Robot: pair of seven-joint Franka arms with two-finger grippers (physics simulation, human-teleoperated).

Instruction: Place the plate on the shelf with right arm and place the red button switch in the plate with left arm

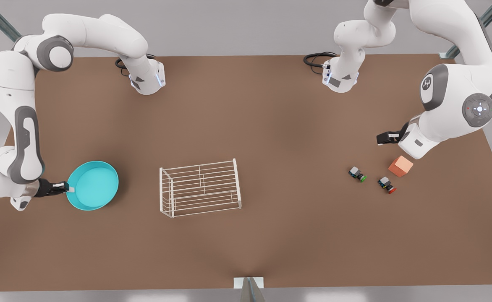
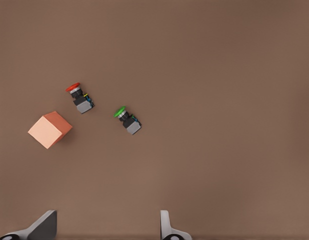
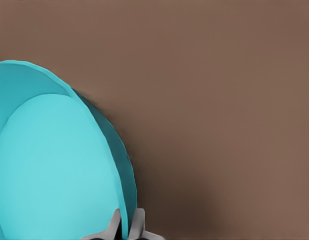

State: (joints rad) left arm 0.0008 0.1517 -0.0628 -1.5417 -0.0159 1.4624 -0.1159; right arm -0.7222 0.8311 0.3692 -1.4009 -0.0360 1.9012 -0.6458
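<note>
The turquoise plate (image 1: 92, 185) lies at the front view's left, and my right gripper (image 1: 67, 187) is shut on its near rim. In the right wrist view the plate (image 3: 54, 165) has its rim pinched between the two fingers of that gripper (image 3: 125, 227). The white wire shelf (image 1: 200, 187) stands mid-table, to the right of the plate and apart from it. The red button switch (image 1: 386, 185) lies on its side at the front view's right. My left gripper (image 1: 386, 137) hangs open above and behind it. In the left wrist view the switch (image 2: 79, 97) is well clear of that gripper (image 2: 105, 227).
A green-capped switch (image 1: 357, 173) (image 2: 127, 120) lies just left of the red one. A salmon-orange cube (image 1: 400, 166) (image 2: 49, 129) sits close behind the red switch. Both arm bases stand at the brown table's (image 1: 271, 126) far edge.
</note>
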